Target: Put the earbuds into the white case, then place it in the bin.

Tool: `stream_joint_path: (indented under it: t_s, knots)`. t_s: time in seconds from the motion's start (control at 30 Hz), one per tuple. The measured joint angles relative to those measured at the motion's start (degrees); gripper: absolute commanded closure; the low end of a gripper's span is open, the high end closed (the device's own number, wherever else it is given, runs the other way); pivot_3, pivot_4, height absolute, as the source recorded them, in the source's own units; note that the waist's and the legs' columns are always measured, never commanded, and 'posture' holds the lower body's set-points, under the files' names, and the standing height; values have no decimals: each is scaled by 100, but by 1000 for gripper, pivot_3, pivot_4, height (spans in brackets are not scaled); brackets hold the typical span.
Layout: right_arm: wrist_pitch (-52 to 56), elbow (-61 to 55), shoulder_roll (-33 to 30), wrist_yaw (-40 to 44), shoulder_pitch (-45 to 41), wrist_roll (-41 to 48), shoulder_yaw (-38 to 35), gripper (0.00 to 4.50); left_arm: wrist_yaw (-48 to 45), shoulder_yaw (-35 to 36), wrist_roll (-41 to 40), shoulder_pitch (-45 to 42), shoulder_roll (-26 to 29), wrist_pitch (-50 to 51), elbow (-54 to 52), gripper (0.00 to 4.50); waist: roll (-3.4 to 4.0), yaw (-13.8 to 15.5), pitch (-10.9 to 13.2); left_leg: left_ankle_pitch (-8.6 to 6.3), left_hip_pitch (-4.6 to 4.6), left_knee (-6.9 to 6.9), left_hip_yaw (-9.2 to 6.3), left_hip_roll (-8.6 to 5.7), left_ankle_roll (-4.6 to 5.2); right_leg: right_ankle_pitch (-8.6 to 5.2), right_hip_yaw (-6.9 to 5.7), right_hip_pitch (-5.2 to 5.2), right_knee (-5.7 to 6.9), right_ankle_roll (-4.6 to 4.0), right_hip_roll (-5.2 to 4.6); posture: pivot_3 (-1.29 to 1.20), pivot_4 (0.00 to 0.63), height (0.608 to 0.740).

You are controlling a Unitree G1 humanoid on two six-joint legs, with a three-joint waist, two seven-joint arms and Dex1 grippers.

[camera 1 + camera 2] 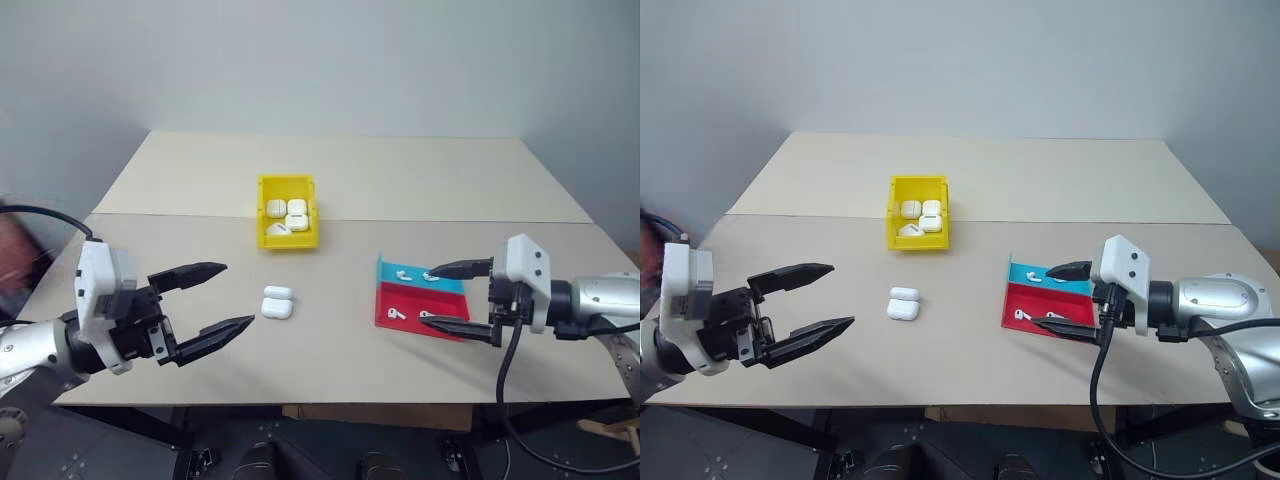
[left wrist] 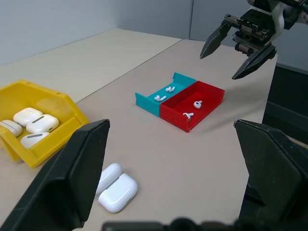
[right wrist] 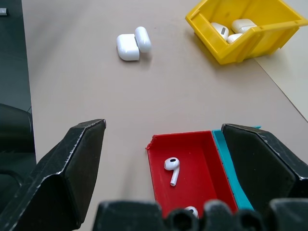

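1. Beige tabletop [image 1: 420, 170] lay bare along its far edge and on both sides of the yellow bin [image 1: 287, 212], which held several cases. From the head cameras I saw the white case [image 1: 277, 302] lying open on the table near the bin's front wall, with free surface all around it.
2. My left gripper [image 1: 215, 297] hung level beside the case, released, fingers spread wide. My right gripper [image 1: 447, 296] stood spread over the red-and-teal tray [image 1: 408, 305], grasping nothing.
3. Left wrist camera: earbuds [image 2: 162, 93] lay in both tray compartments.
4. Right wrist camera: two earbuds [image 3: 172, 168] rested in the red half, apart from its walls.
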Motion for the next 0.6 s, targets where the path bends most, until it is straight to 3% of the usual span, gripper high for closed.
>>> stream_joint_path:
  t_s: [0.3,0.43,0.5,0.6]
  knots:
    - [-1,-23,1,-48,75,-1,-18,43,375,-64,254,-56,168,247,-57,0,0,-1,0,0,0,0,0,0,0,0,0,0,0,0,0,0,150,740]
    - [-7,-18,42,-81,58,-6,-16,43,1244,-415,1038,-58,435,582,-521,0,0,2,0,0,0,0,0,-2,0,0,4,1,-1,1,-1,0,150,740]
    - [-13,34,52,-97,-8,-19,11,43,1813,-584,1346,-125,679,1040,-757,0,-5,2,2,0,0,0,-3,0,0,1,3,0,1,1,3,0,150,740]
    - [-13,76,57,-95,-129,7,-2,43,2253,-477,935,-458,1077,1994,-764,0,-5,0,2,0,0,0,-5,1,0,1,0,-1,3,2,4,0,150,740]
